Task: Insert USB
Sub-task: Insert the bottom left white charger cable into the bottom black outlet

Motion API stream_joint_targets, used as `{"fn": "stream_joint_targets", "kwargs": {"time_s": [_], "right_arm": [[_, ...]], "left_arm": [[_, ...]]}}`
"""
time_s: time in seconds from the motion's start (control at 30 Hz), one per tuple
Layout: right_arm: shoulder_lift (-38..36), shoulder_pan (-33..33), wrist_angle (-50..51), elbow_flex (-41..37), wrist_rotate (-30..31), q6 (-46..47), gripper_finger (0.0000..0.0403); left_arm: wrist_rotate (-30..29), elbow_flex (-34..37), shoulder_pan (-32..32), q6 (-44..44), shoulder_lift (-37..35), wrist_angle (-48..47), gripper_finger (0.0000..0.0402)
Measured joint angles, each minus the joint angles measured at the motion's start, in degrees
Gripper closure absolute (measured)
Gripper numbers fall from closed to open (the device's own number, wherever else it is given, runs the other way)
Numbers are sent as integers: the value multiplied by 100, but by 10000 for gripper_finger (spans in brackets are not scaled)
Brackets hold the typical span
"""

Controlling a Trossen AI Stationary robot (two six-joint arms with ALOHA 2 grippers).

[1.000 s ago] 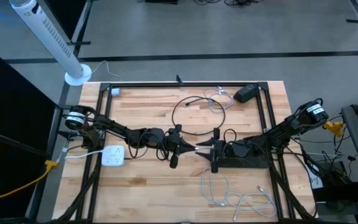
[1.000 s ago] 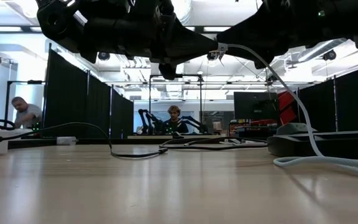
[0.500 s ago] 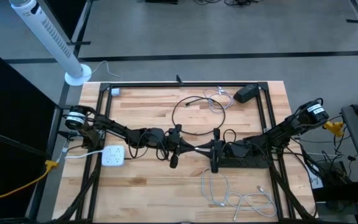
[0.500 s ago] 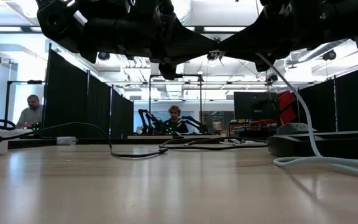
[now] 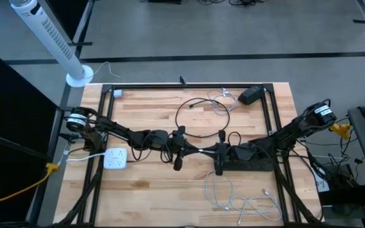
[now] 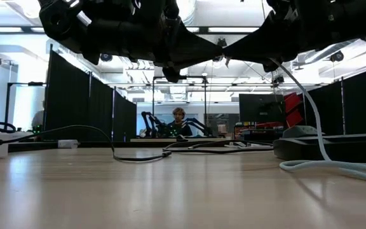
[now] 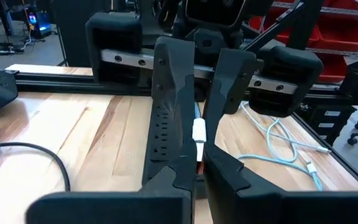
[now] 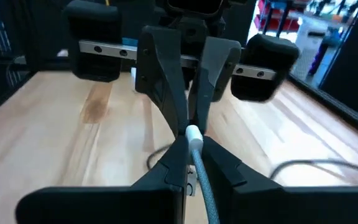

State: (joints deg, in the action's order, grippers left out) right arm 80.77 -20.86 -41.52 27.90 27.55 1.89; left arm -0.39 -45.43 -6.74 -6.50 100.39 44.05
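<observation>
High view: both arms reach in over the middle of the wooden counter (image 5: 144, 196), tips facing each other, nearly meeting. Left pincer (image 5: 189, 150) and right pincer (image 5: 209, 151) sit just apart, with the white USB cable (image 5: 243, 202) running from the right one down into a loose tangle near the front edge.

Right wrist view: right pincer clenched on the cable's plug (image 8: 192, 132), white tip poking out between the fingers (image 8: 166, 163), cable trailing back.

Left wrist view: same plug (image 7: 199, 132) sits between the left pincer's fingers (image 7: 173, 174); jaws narrow, but whether they grip or merely flank it, cannot tell.

Black power strip (image 5: 252, 164) lies under the right arm. White outlet block (image 5: 115, 158) under the left arm, well apart from the plug. Black cable loop (image 5: 201, 117) behind the pincers. Black adapter (image 5: 252, 95) at the far right corner.

Low view: plug held clear above the counter; a person (image 6: 179, 118) seated in the room behind.
</observation>
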Motion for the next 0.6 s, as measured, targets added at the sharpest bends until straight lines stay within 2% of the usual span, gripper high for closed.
{"fn": "stream_joint_targets", "kwargs": {"time_s": [0.1, 0.23, 0.37, 0.47, 0.6], "right_arm": [[-463, -27, 1482, 324, 47, 185, 388], [-1019, -114, 4523, 1273, -110, 598, 388], [-1153, -35, 6937, 2264, -722, 1101, 388], [-1068, 167, 7753, 2558, -1254, 1315, 388], [-765, 461, 8020, 2603, -1954, 1466, 388]], "left_arm": [[47, 35, -15, -84, 10, -516, 355], [43, 31, -39, -399, -3, -1229, 329], [-329, 162, -140, -555, 62, -1326, 314], [-614, 212, -162, -590, 62, -1284, 310], [-683, 225, -149, -606, 62, -1282, 314]]}}
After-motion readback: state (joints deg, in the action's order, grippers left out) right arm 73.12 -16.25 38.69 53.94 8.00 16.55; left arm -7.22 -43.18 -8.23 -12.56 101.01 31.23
